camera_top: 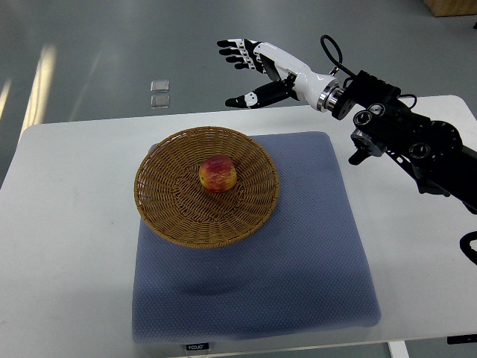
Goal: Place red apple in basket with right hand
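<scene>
Top view, only camera you've got: the red apple sits in the middle of the wicker basket, resting on the basket floor, stem end roughly up, yellowish patch on its upper right side. Your basket is on the blue-grey mat, toward the mat's upper left, its left rim hanging just past the mat edge over the white table. Your right hand comes in on the black arm from the right edge, white forearm cuff, black and white fingers. It hovers above and behind the basket, past the far edge of the table, well apart from the apple and touching nothing. Fingers are spread wide and pointing left, thumb stretched out below them with a clear gap between, palm empty, so call it fully open with no grip on anything. Small label tab at the mat's near edge, print too small to read. Two small clear squares lie on the grey floor beyond the table, upper left. You won't find the left arm anywhere in this view
</scene>
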### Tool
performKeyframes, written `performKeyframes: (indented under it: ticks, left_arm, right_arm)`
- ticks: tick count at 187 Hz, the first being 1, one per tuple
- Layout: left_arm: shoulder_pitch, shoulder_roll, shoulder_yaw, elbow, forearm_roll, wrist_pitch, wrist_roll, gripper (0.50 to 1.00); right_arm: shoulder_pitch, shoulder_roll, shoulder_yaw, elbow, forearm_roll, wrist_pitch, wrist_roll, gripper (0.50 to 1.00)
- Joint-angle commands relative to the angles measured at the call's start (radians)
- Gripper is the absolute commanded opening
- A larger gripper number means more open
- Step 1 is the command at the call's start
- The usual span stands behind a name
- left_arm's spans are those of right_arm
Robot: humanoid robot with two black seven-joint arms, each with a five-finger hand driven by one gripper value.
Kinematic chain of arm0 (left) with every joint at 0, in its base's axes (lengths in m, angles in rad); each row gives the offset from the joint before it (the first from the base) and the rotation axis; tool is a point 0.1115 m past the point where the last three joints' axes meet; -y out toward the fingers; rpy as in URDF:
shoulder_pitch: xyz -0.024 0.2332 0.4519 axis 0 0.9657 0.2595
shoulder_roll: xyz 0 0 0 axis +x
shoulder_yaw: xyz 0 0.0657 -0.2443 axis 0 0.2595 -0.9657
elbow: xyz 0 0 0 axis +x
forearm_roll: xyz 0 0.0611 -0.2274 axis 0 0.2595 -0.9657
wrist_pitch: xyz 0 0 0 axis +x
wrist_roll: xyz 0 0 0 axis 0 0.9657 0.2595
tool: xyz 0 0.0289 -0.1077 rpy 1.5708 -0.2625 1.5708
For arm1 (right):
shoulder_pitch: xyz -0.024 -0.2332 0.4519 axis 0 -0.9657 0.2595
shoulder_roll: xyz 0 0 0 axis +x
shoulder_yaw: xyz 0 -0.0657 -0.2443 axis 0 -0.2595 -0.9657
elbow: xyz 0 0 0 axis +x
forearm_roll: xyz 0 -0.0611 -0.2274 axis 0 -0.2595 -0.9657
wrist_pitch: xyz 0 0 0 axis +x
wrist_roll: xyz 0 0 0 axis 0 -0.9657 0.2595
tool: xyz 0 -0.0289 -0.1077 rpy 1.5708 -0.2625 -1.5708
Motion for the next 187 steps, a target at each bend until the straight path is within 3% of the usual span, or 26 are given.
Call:
performKeyframes:
  ticks: [1,45,80,101,187]
  left_arm:
    - [0.000,0.000,0.000,0.000,0.000,0.000,0.000,1.000]
    - [0.000,0.000,0.000,0.000,0.000,0.000,0.000,1.000]
    - [0.000,0.000,0.000,0.000,0.000,0.000,0.000,1.000]
    - [0.000,0.000,0.000,0.000,0.000,0.000,0.000,1.000]
    - [0.000,0.000,0.000,0.000,0.000,0.000,0.000,1.000]
  right_arm:
    - [-0.013,0.004,0.000,-0.015,0.145,-0.029,-0.003,0.911]
    - [-0.050,0.007,0.000,-0.017,0.369,-0.050,-0.003,0.909]
    - [-0.092,0.008,-0.002,-0.035,0.693,-0.137,-0.003,0.909]
    - [-0.113,0.008,0.000,-0.043,0.794,-0.153,-0.003,0.911]
    - [-0.138,0.017,0.107,-0.049,0.842,-0.153,0.010,0.915]
